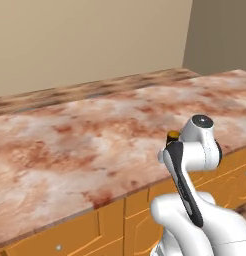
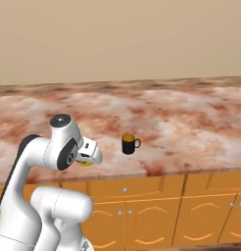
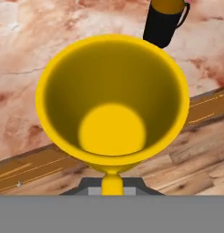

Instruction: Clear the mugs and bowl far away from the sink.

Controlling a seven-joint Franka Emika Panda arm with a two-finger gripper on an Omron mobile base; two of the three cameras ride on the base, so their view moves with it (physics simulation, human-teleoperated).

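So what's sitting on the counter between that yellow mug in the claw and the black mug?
Nothing. In the right base view, bare marbled counter separates the yellow mug in the claw from the black mug. The hand view agrees.

No readable text anywhere. Mug (image 2: 128,144): plain black, no label. Held mug: plain yellow, no marking. Counter (image 1: 70,145), cabinets (image 2: 142,211): no lettering, numbers or signs.
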